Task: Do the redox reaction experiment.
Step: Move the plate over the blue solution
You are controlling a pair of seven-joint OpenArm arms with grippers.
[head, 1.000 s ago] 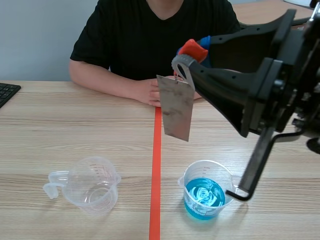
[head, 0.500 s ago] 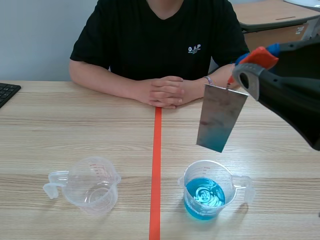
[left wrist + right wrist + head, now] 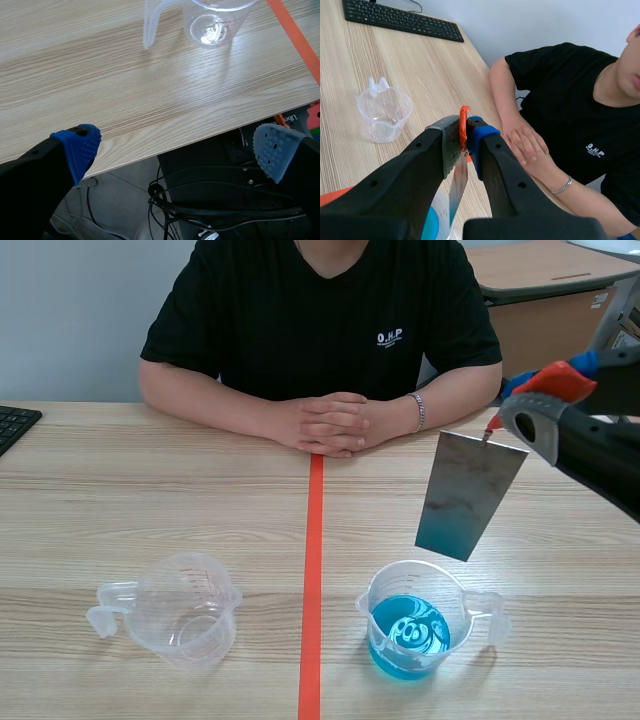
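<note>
A grey metal sheet [image 3: 469,495] hangs from an orange-red clip [image 3: 556,378] held by my right gripper [image 3: 560,375], which is shut on the clip. The sheet's lower edge is just above a clear beaker of blue liquid [image 3: 410,625], slightly to its right. In the right wrist view the clip [image 3: 464,126] is pinched between the fingers and the sheet [image 3: 457,185] drops below them. An empty clear beaker [image 3: 183,608] stands left of the tape line; it also shows ahead of my left gripper [image 3: 175,145] as the empty beaker [image 3: 210,20]. That gripper is open, off the table's near edge.
A person in a black shirt sits across the table with clasped hands [image 3: 335,423] near the orange tape line [image 3: 313,570]. A black keyboard [image 3: 15,425] lies at the far left edge. Cables [image 3: 200,205] hang below the table's near edge.
The right arm swung from the middle to the right, carrying the metal sheet from over the tape line to above the blue beaker. The beakers have not moved.
</note>
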